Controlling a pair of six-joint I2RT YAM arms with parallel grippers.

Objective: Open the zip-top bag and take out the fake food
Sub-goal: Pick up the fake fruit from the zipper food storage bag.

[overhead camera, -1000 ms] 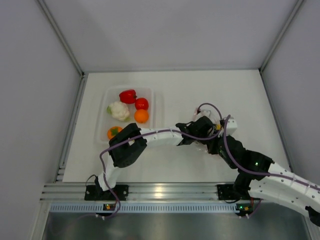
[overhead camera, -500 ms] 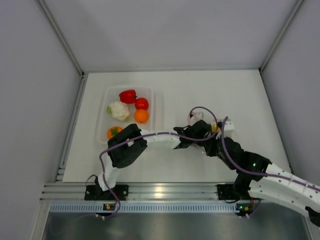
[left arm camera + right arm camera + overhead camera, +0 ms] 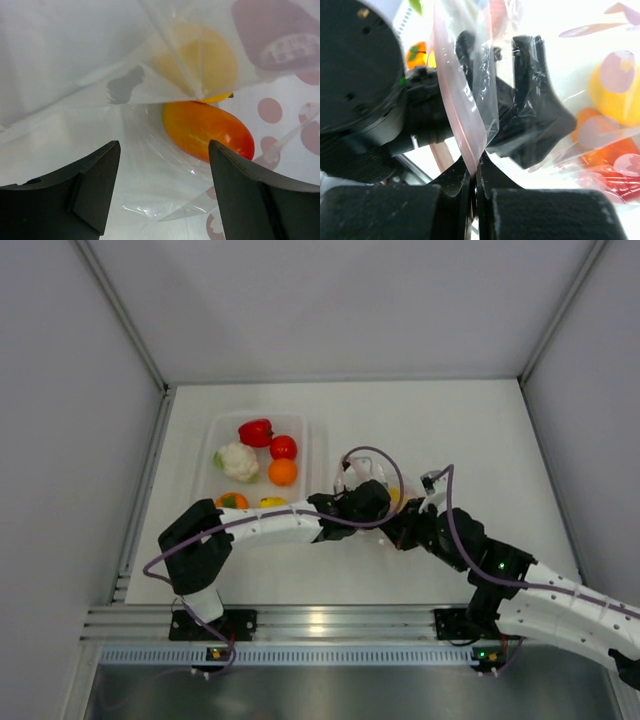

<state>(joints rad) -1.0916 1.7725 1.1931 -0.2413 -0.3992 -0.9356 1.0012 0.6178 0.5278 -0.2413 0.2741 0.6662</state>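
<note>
1. The clear, crinkly plastic zip-top bag (image 3: 492, 60) is near the middle of the white surface (image 3: 450, 430), to the right of the rigid clear rectangular tray (image 3: 310, 490); both arms meet at it.
2. The right hand (image 3: 474, 172) is clamped on the bag's pink zip strip (image 3: 455, 95); the strip rises straight up from between its black fingers, which are pressed together.
3. The left hand (image 3: 164, 150) has its two dark fingers well apart and grips nothing; from the right wrist it shows through the plastic film; I cannot tell whether it is inside the pouch or behind it.
4. Inside the bag, a glossy orange-red oblong fruit (image 3: 207, 129) lies just ahead of the left hand; a yellow lemon (image 3: 200, 60) sits just beyond it, veiled by a fold of film.
5. The tray holds a red pepper (image 3: 256, 432), a red tomato (image 3: 284, 447), a white cauliflower (image 3: 238, 461), an orange (image 3: 283, 472), an orange persimmon with a green top (image 3: 232, 501) and a second lemon (image 3: 272, 502).
</note>
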